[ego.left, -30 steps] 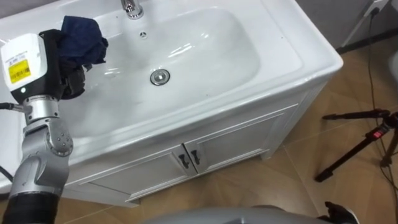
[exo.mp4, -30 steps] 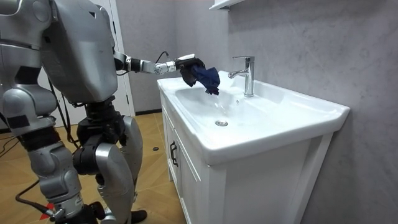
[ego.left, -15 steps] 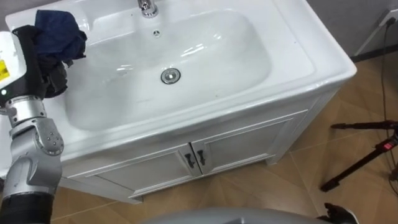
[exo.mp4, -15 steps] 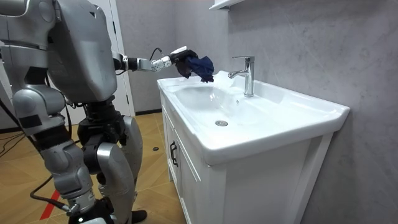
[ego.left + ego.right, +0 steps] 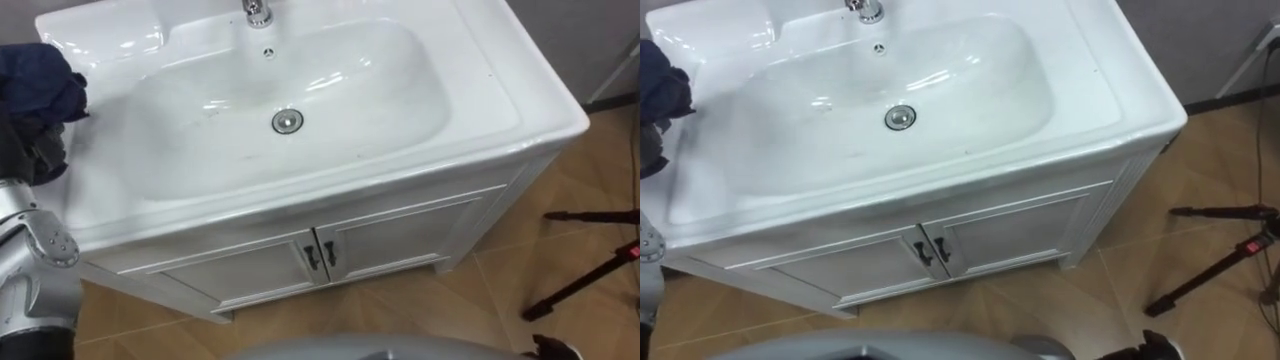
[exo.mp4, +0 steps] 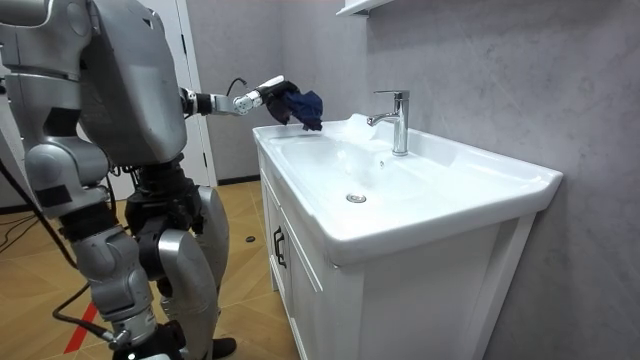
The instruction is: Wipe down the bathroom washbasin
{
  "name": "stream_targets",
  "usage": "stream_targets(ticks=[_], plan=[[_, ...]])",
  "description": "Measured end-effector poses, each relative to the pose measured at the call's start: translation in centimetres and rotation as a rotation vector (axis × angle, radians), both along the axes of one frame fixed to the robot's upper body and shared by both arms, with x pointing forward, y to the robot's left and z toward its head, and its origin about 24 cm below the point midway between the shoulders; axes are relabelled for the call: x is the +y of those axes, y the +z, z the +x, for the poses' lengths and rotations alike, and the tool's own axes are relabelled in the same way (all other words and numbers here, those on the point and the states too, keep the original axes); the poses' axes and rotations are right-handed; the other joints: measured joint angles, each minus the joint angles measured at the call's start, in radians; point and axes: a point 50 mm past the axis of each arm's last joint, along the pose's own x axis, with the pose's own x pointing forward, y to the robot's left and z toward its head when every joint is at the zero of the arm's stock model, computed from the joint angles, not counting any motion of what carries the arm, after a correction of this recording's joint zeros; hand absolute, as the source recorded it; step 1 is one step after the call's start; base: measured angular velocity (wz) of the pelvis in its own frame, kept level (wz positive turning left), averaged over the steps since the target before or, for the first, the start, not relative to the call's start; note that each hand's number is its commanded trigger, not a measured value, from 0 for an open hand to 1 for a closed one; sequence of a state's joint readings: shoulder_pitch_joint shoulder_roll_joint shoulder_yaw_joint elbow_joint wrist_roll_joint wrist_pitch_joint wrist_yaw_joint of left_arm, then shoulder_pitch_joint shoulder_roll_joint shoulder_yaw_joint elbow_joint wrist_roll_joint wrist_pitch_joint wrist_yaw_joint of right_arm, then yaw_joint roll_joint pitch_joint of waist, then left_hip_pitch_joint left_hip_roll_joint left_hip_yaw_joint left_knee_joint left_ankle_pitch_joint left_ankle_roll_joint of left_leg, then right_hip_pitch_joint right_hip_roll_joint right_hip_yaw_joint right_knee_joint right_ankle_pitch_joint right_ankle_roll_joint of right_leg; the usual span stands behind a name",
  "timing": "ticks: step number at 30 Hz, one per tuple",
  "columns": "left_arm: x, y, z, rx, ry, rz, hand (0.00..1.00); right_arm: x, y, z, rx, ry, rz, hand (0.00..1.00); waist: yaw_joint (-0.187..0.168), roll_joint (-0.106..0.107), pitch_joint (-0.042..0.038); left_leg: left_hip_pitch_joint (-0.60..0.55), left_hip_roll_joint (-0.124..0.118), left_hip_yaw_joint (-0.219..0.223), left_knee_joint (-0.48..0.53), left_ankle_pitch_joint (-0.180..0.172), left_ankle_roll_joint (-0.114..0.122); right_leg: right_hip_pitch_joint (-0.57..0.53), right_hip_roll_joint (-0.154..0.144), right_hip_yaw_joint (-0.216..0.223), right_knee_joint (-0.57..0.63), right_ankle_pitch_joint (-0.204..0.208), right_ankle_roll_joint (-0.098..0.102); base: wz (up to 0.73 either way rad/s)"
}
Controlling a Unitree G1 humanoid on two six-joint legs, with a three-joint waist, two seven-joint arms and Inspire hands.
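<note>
The white basin (image 5: 480,95) (image 5: 1095,90) (image 6: 500,180) tops a white cabinet, with a metal drain (image 5: 287,121) (image 5: 899,117) in the bowl and a chrome tap (image 6: 398,120) at the back. My left hand (image 5: 30,150) (image 6: 262,92) is shut on a bunched dark blue cloth (image 5: 38,85) (image 5: 658,78) (image 6: 300,106). Hand and cloth are lifted above the basin's left end, over its rim, outside the bowl.
Two cabinet doors with dark handles (image 5: 320,255) face me under the basin. A black tripod (image 5: 590,270) stands on the wooden floor to my right. A grey wall runs behind the tap, and a door (image 6: 195,120) sits beyond the basin's far end.
My left hand has carried the cloth from above the bowl to over the basin's left rim. The eye views have shifted as well.
</note>
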State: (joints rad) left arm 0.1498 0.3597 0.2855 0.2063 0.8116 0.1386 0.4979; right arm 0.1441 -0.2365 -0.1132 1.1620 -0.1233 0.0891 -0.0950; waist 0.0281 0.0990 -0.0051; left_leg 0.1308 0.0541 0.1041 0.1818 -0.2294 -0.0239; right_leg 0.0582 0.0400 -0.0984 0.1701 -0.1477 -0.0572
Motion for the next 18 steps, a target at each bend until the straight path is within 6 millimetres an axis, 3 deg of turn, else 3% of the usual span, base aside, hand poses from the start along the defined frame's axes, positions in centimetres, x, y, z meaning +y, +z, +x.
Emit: stream_targets(ticks=[16,17,18], plan=[[0.4,-1.1,-1.0,0.028,0.085,-0.039,1.00,-0.4,0.2,-0.9,-0.004,-0.043,-0.023,0.00,-0.002,-0.001,-0.0009,0.014,-0.005,-0.009,-0.003,0.000,0.000,0.010,-0.004,0.006,0.001,-0.007,0.003,0.01],[0.4,-1.2,-1.1,0.033,0.091,-0.040,0.93,-0.4,0.2,-1.0,0.002,-0.044,-0.023,0.00,-0.003,-0.001,-0.0010,0.015,-0.005,-0.009,-0.005,0.000,0.000,0.010,-0.004,0.007,0.001,-0.007,0.004,0.00],[0.4,-1.3,-1.1,0.036,0.095,-0.041,0.74,-0.4,0.2,-1.2,0.007,-0.046,-0.023,0.00,-0.004,-0.001,-0.0010,0.015,-0.005,-0.009,-0.007,0.000,0.001,0.010,-0.004,0.007,0.001,-0.007,0.004,0.00]])
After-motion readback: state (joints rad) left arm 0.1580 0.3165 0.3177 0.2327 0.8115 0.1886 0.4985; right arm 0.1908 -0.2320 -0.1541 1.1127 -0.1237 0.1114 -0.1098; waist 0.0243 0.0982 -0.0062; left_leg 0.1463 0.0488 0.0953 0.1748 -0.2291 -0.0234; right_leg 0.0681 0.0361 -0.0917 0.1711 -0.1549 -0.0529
